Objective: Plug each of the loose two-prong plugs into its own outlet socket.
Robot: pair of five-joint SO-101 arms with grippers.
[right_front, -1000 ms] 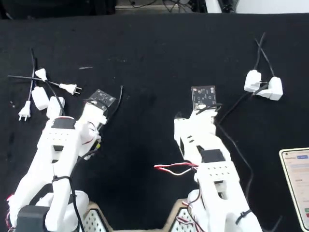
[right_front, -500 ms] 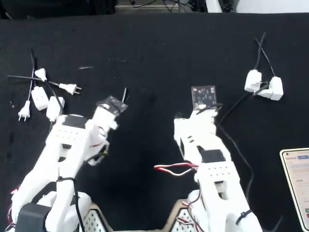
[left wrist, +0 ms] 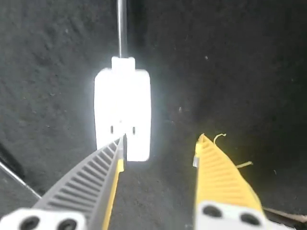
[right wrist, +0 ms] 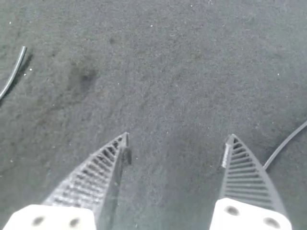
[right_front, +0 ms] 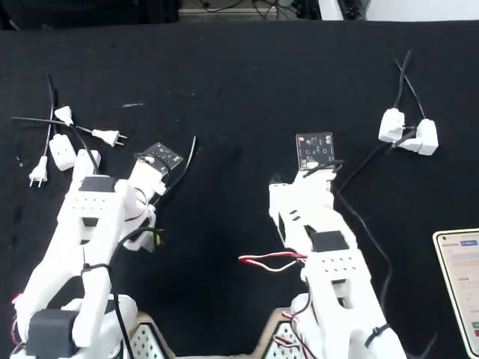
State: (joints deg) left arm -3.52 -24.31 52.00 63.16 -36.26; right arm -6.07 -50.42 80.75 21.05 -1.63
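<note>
Socket: our left wrist view shows a white outlet socket (left wrist: pixel 123 112), slots facing us.
Left gripper (left wrist: pixel 161 138): jaws apart, one fingertip overlapping the socket's near edge, the other clear of it.
Right gripper (right wrist: pixel 179 135): jaws apart above black cloth (right wrist: pixel 192 62).
Plug (right_front: pixel 107 137): our high view shows it lying loose, far left.

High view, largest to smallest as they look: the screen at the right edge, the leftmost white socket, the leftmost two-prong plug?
1. screen, largest even though the frame edge cuts it off
2. leftmost white socket
3. leftmost plug, slimmer than the socket
</note>
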